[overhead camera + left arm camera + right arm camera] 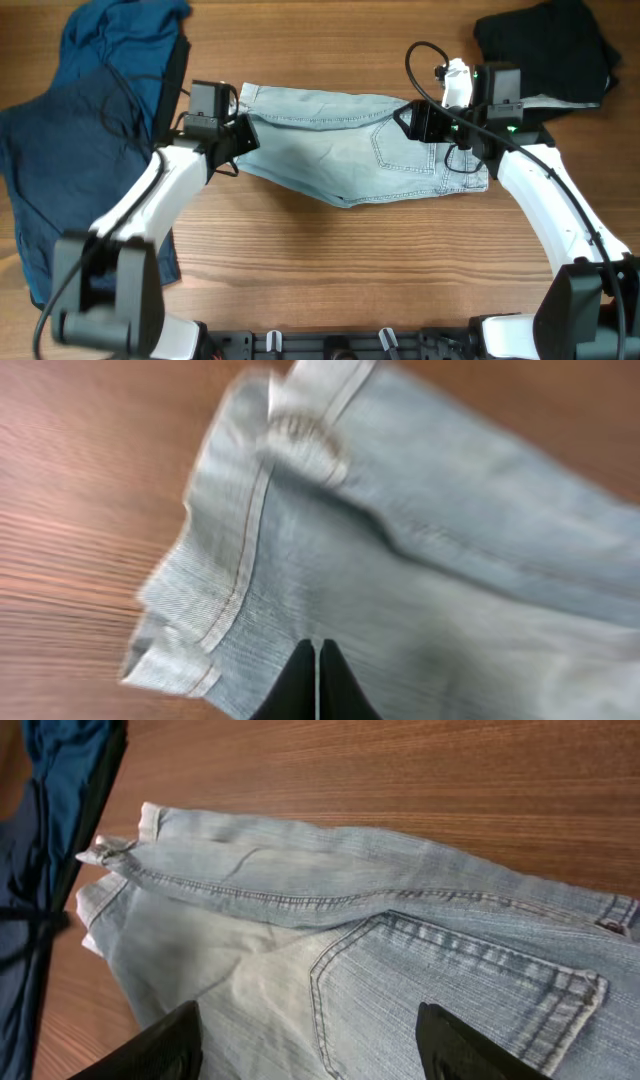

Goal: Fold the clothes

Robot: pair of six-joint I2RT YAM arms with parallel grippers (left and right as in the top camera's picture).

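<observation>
Left fingers [338,688] are shut above pale light-blue denim shorts [340,150] mid-frame on the brown wooden bench [350,270]; right fingers [165,1045] spread open above them.

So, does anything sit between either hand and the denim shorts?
Nothing visible does. The left hand looks shut above the denim shorts at their edge. The right hand is open right over the back pocket, with only denim beneath it.

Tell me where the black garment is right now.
In the overhead view the black garment lies at the far right, just beyond the right gripper and the right end of the denim shorts.
</observation>
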